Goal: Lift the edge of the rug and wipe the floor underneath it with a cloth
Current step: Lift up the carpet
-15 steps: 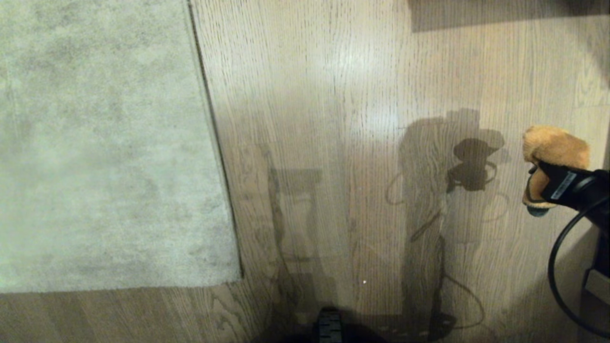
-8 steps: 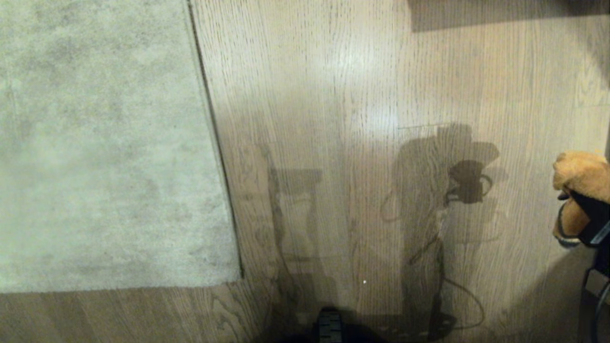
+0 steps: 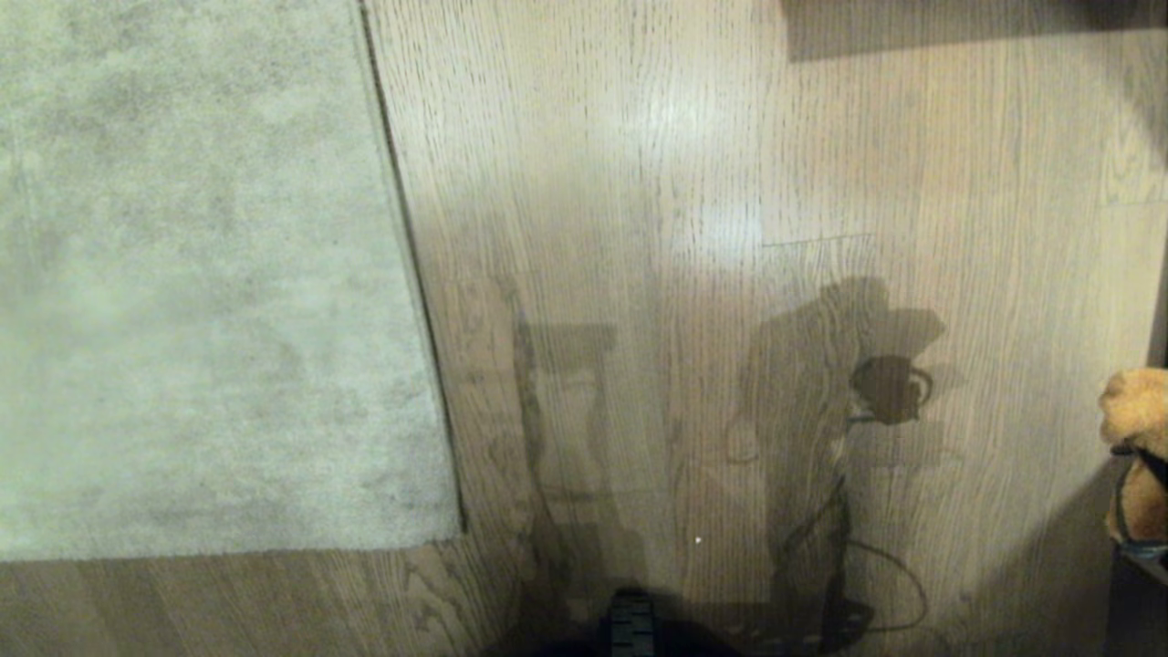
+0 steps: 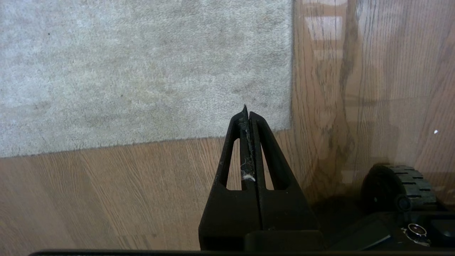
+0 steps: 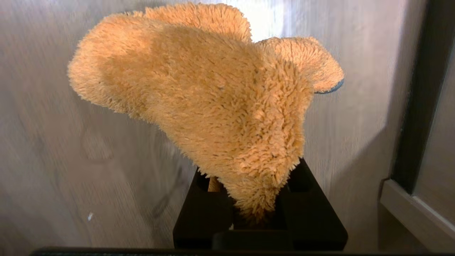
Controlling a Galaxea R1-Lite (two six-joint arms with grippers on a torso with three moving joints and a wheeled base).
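Note:
The pale grey rug [image 3: 201, 274] lies flat on the left, and its rug edge [image 3: 415, 292] runs down to a near corner [image 4: 289, 126]. Wood-grain floor [image 3: 639, 182] fills the rest. The orange-tan fuzzy cloth [image 3: 1136, 438] shows at the far right border of the head view. My right gripper [image 5: 256, 170] is shut on the cloth [image 5: 213, 99], which drapes over its fingers and hides the tips. My left gripper [image 4: 247, 113] is shut on nothing but lint and hangs by the rug's near corner.
A dark frame with a pale ledge [image 5: 423, 106] stands close to the right of the cloth. My base's black wheel [image 4: 398, 188] sits near the left gripper. Arm shadows [image 3: 821, 411] fall across the middle planks. A white speck [image 3: 698, 540] lies on the floor.
My right gripper has pulled back with the cloth toward the right and lower edge of the head view and is nearly out of it. The rug and the left gripper have not moved.

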